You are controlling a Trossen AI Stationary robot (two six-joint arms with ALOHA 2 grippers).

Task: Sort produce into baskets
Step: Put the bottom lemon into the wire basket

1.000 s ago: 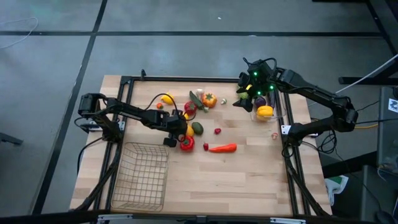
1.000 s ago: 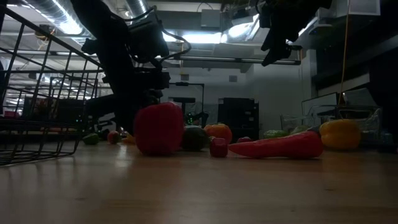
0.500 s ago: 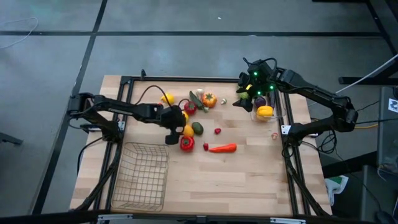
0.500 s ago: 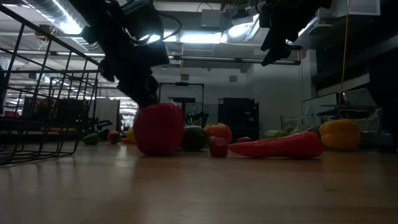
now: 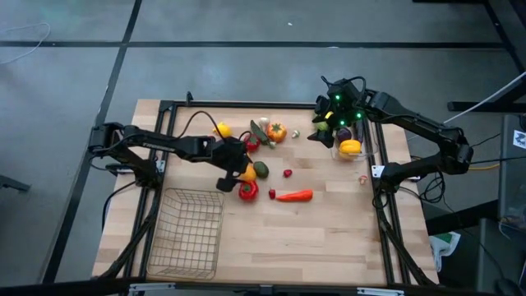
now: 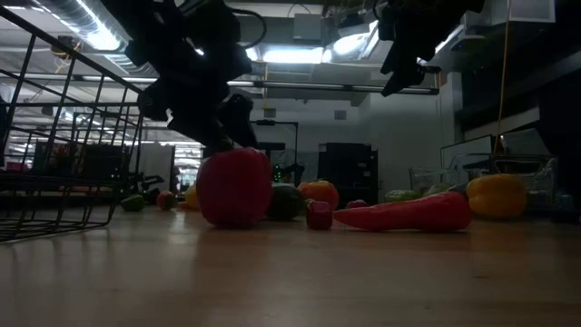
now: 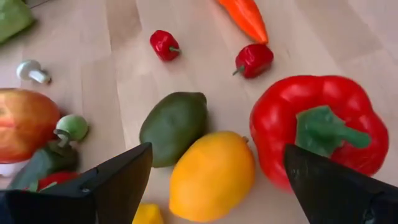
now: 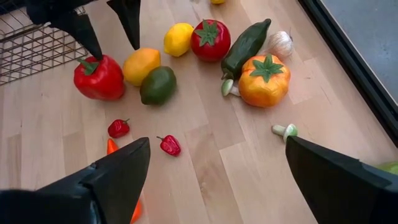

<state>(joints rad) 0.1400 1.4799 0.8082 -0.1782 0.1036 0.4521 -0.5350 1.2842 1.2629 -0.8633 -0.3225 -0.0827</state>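
My left gripper (image 5: 233,174) hangs open just above a red pepper (image 5: 246,190) and an orange lemon (image 5: 249,173), one finger left of the lemon and the other over the pepper in the left wrist view. A green lime (image 7: 174,126) lies beside the lemon. All three rest on the table. The wire basket (image 5: 191,232) stands at the near left. My right gripper (image 5: 322,131) stays open, high over the far right, next to the clear bin (image 5: 362,141). That bin holds a yellow pepper (image 5: 350,148) and a purple eggplant (image 5: 343,134). My left gripper comes slanting down from the table's left. One fingertip (image 8: 96,53) stands right at the red pepper's top beside its green stem (image 8: 87,65). I cannot tell whether it touches. The pepper sits upright on the table.
A long orange-red pepper (image 5: 293,196) and two tiny red pieces (image 5: 288,173) lie right of the red pepper. Farther back lie a tomato (image 8: 210,38), a cucumber (image 8: 245,40), an orange pepper (image 8: 264,79) and a yellow lemon (image 8: 178,38). Black frame rails (image 5: 386,214) border the table.
My left gripper has risen from low beside the red pepper to just above it and tipped more level. Its fingers now stand wider apart. The produce has stayed on the table.
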